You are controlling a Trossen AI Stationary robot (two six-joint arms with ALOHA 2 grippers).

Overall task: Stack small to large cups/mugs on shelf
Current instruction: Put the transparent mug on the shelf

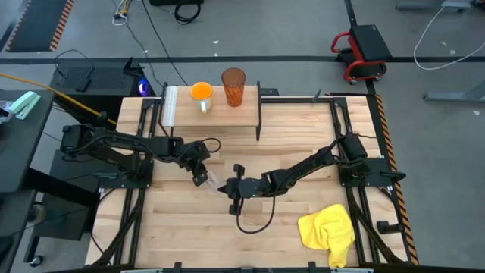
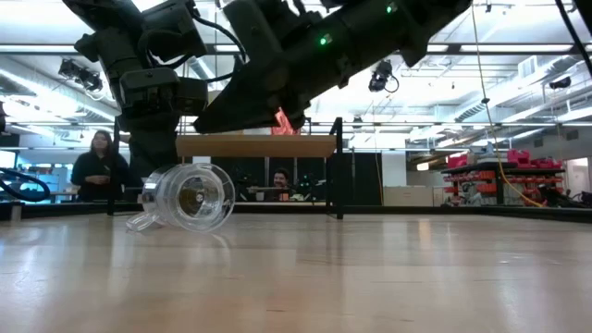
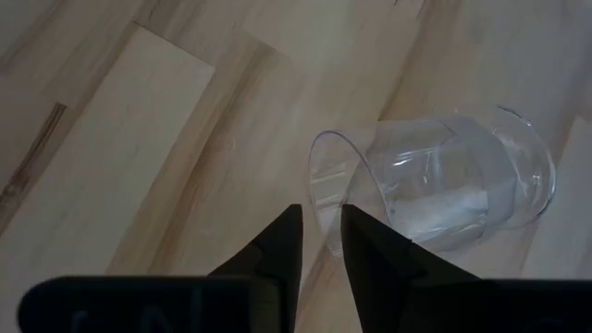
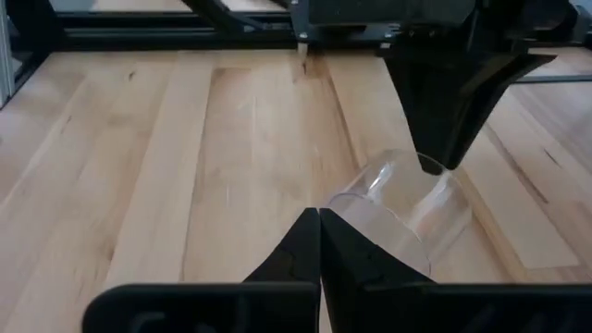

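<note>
Orange mug (image 1: 201,92) and ribbed tumbler (image 1: 233,86) already stand side by side on the shelf (image 1: 174,114). Clear glass (image 2: 190,196) lies tipped on the table, in front of the shelf. Left gripper (image 3: 320,242) has its fingers narrowly parted at the glass rim; grip unconfirmed. Right gripper (image 4: 319,242) closed, empty, beside the glass. Remaining: glass to shelf.

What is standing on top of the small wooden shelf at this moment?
On the shelf stand the orange mug and the tall ribbed tumbler. The clear glass is not there; it lies on its side on the table.
</note>
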